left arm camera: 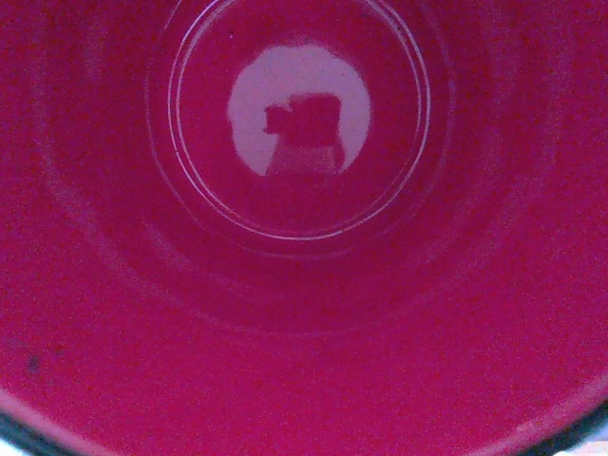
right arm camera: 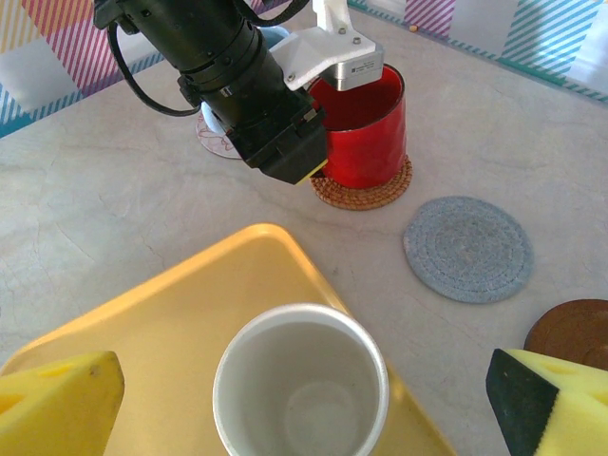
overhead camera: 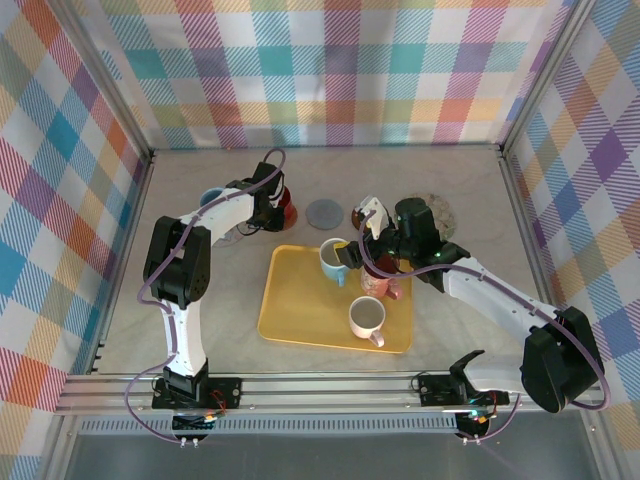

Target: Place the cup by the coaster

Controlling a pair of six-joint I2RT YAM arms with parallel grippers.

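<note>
On a woven coaster (right arm camera: 364, 193), at the table's 11 o'clock, the red cup (right arm camera: 369, 128) is seated upright, its rim pinched by the left gripper (right arm camera: 334, 78). From above, a grey coaster (overhead camera: 325, 212) is seen at its 3 o'clock. The right gripper (overhead camera: 352, 256) is held wide open over a light blue cup (right arm camera: 299, 375) on the yellow tray (overhead camera: 298, 305).

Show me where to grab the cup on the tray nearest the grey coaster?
Probably the rim, coming straight down from above. The cup stands upright on the tray with its mouth open, so the right tool could pinch its wall.
</note>
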